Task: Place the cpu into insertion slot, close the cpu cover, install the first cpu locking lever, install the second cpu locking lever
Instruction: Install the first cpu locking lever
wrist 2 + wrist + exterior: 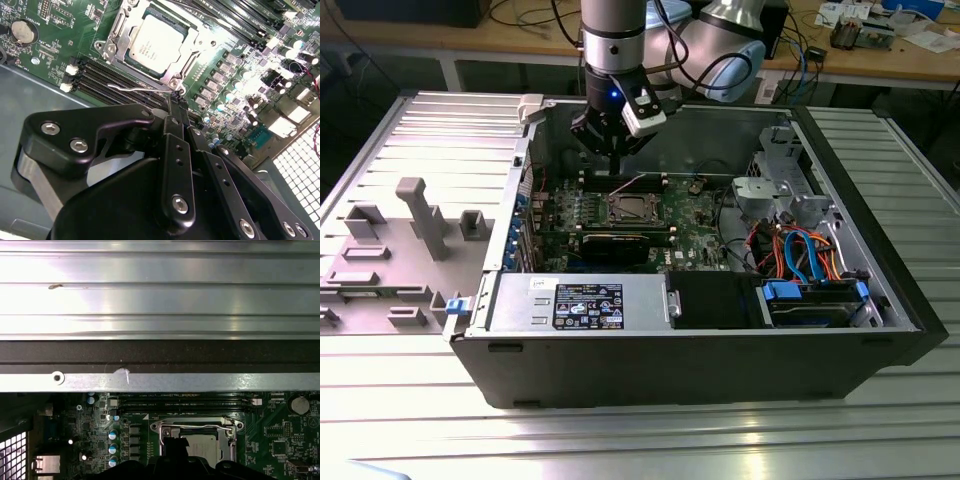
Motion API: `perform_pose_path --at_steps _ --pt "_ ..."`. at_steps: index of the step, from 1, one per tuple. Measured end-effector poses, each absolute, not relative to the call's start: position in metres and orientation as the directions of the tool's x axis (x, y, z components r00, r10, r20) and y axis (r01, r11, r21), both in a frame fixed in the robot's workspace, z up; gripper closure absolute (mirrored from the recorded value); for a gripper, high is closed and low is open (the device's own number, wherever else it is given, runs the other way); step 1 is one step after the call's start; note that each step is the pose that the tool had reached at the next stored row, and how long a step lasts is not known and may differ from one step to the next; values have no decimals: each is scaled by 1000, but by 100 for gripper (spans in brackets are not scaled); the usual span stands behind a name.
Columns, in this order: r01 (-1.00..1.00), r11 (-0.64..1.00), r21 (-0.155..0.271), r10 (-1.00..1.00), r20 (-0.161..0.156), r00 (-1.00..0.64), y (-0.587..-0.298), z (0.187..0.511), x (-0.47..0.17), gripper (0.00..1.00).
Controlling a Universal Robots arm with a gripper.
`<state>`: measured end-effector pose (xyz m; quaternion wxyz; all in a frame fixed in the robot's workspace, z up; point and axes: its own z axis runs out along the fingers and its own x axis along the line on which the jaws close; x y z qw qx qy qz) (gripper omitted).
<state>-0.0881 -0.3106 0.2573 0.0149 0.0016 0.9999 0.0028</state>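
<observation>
1. The cpu (pixel 155 42) lies seated in the insertion slot (pixel 131 64) on the green motherboard (pixel 60 20), its silvery top showing through the window of the cpu cover (pixel 187 60), which lies flat around it.
2. In the exterior view the socket sits just below the tip of the tool (pixel 617 165), which hangs down inside the open computer case (pixel 700 370).
3. In the second wrist view the tool (pixel 175 102) has its two black fingers (pixel 176 150) drawn together to a narrow point with no gap visible between them and nothing gripped; the tip hovers at the near corner of the socket frame.
4. A thin wire locking lever (pixel 132 86) runs along the socket edge next to the tip, ending in a bent handle beside the memory slots (pixel 97 80).
5. In the first wrist view the cpu (pixel 202 445) is partly hidden behind the black tool body, with more memory slots (pixel 182 401) beyond it.
6. Around the socket stand rows of capacitors (pixel 220 95) and a coin battery (pixel 24 31).
7. In the exterior view a black graphics card (pixel 615 245) lies across the board in front of the socket, with a power supply (pixel 580 303) in front and blue and orange cables (pixel 800 250) at the exterior view's right.
8. The case rests on a ribbed metal desk (pixel 420 400).
</observation>
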Motion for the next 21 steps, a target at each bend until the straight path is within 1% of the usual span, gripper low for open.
perform_pose_path --at_steps 10,14,17,21 --pt "3 1000 9 4 -30 -1000 -312 256 -85 89" --pt "4 1000 29 5 -30 -1000 -312 255 -80 89" --pt "4 997 77 7 -29 -1000 -313 254 -80 89" --pt "4 997 80 7 -29 -1000 -317 250 -79 89"
